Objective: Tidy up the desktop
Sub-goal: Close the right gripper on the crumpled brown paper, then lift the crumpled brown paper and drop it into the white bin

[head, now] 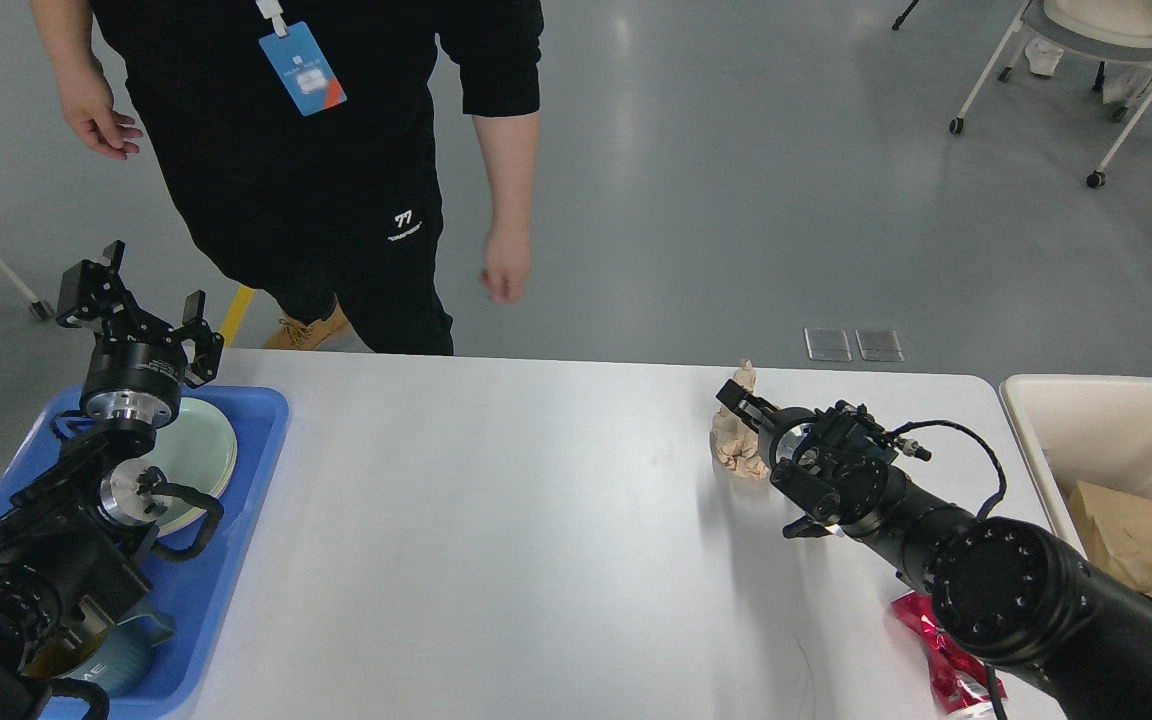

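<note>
The white desktop (496, 540) fills the middle of the head view. A crumpled brown paper ball (736, 450) lies near its far right edge. My right gripper (742, 402) is open at the paper ball, which looks narrow, with a tip sticking up behind the fingers. Part of the paper is hidden by the gripper. My left gripper (136, 300) is open and empty, raised above the far end of the blue tray (261, 430) at the left.
The tray holds a pale green plate (204, 445) and a teal cup (131, 655). A cream bin (1036, 425) with cardboard (1126, 530) stands at the right. A crushed red can (936, 655) lies under my right arm. A person (336, 150) stands at the far edge.
</note>
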